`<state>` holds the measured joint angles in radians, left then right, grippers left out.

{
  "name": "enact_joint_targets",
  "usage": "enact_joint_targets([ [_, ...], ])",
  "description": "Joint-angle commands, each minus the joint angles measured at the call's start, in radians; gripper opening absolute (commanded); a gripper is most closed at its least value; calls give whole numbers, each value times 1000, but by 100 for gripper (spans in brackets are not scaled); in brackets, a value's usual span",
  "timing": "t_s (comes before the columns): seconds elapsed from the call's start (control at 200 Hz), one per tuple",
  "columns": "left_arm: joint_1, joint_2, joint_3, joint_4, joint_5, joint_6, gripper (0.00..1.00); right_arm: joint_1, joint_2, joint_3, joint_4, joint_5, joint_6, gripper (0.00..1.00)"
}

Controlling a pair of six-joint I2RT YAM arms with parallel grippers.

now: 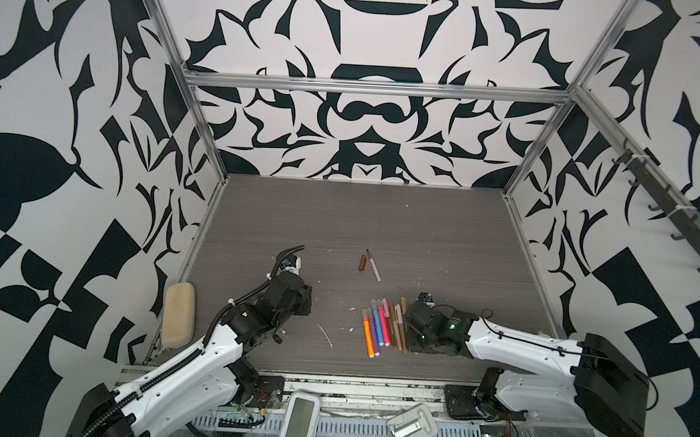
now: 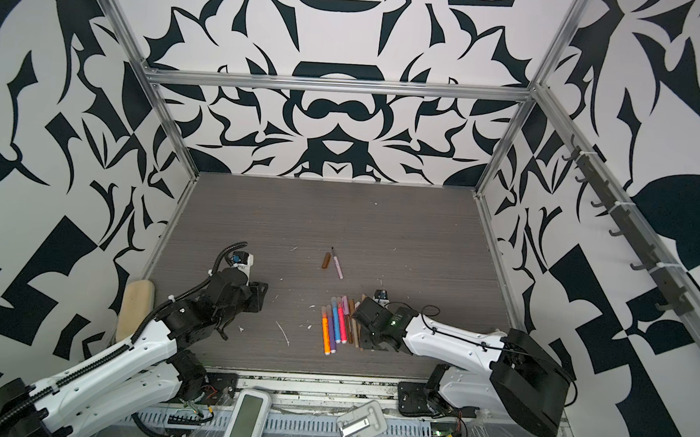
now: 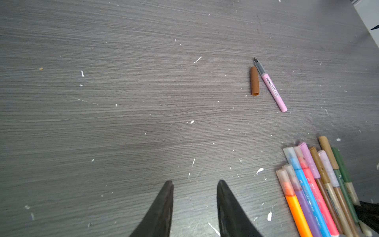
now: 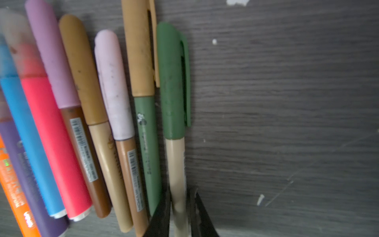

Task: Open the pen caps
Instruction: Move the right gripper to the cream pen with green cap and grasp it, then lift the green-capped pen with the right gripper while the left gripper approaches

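In both top views you have the row of pens [image 1: 379,327] lying side by side on the bench [image 1: 381,217], near its front edge and right of the middle. The right arm's wrist sits low over the row's right end. Further back, well apart from the row, the pink pen [image 1: 374,267] lies uncapped with a loose brown cap [image 1: 363,263] just beside it.

In the left wrist view, your left claw [image 3: 194,181] stands partly open over bare bench, with nothing between its jaws. The brown cap and pink pen lie well ahead of it.

In the right wrist view, your right claw [image 4: 181,191] stands partly open around the barrel of the cream pen [image 4: 177,162], the outermost in the row. Its green cap [image 4: 172,82] is on.
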<state>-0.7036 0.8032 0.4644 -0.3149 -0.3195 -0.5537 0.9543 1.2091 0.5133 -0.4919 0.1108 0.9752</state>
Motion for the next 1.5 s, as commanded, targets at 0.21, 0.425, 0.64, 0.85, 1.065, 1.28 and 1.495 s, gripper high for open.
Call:
enact_joint_targets([
  [0.21, -4, 17, -4, 17, -20, -15, 37, 35, 13, -1, -59, 68, 60, 20],
  [0.425, -7, 24, -2, 17, -35, -18, 37, 115, 133, 51, -73, 157, 106, 17],
  [0.64, -8, 25, -3, 17, -35, -20, 37, 149, 112, 65, -130, 226, 173, 5],
  [0.85, -11, -1, 5, -8, -45, -31, 41, 149, -133, 44, -176, 266, 129, 2],
  [1.065, -11, 2, -10, 138, 158, -177, 48, 148, -278, -41, 72, 99, 45, 0],
  [1.28, -18, 275, 78, 302, 351, -264, 46, 162, -152, -27, 296, -57, 6, 0],
  [1.495, -32, 441, 142, 350, 462, -244, 46, 188, -41, 31, 416, -120, -11, 0],
])
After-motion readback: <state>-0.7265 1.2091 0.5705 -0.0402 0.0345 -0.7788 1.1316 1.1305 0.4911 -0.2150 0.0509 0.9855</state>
